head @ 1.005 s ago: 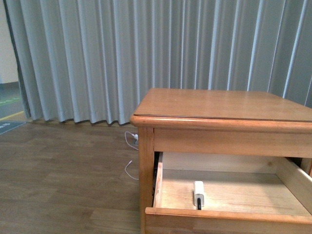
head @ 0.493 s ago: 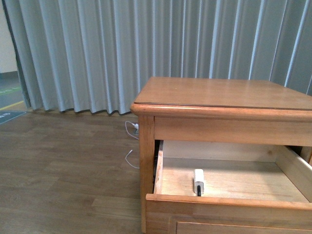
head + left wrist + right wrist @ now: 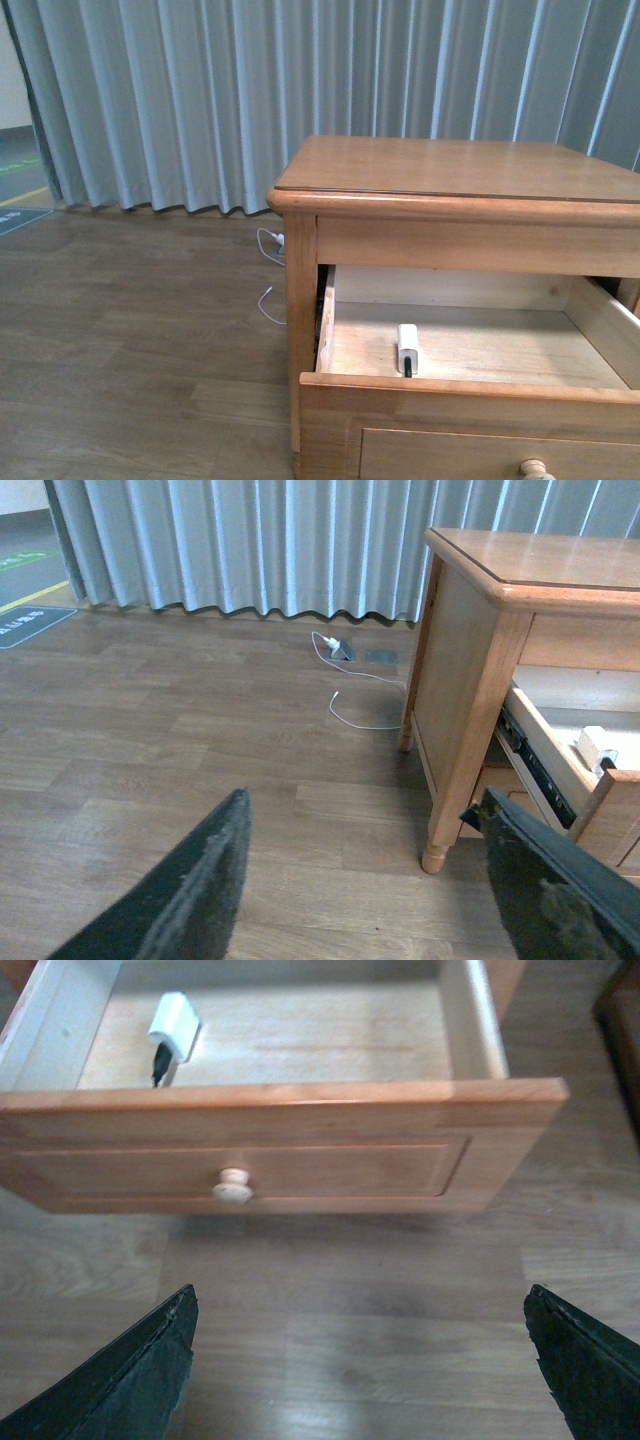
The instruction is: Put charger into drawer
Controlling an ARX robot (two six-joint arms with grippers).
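One charger point(image 3: 408, 348) lies in the open drawer point(image 3: 470, 386) in the front view. It rests flat on the pale wood just behind the front rim, toward the left side, and only a short black stub of its cable shows. Neither arm appears here, and a thin white cord point(image 3: 268, 300) trails on the floor beside the cabinet point(image 3: 440, 165). In the left wrist view the left gripper point(image 3: 368, 885) hangs over bare floor, well apart from the cabinet, with its jaws wide apart and holding nothing. In the right wrist view the right gripper point(image 3: 360, 1360) hovers in front of the drawer's panel and its knob point(image 3: 233, 1186), jaws likewise spread and empty. The charger looks light, hard-shelled and a little slick, with a limp cable. If it needed lifting, the flat sides of the white body would be the sure place to pinch, not the cable. The placing seems done, though the drawer is not yet shut.
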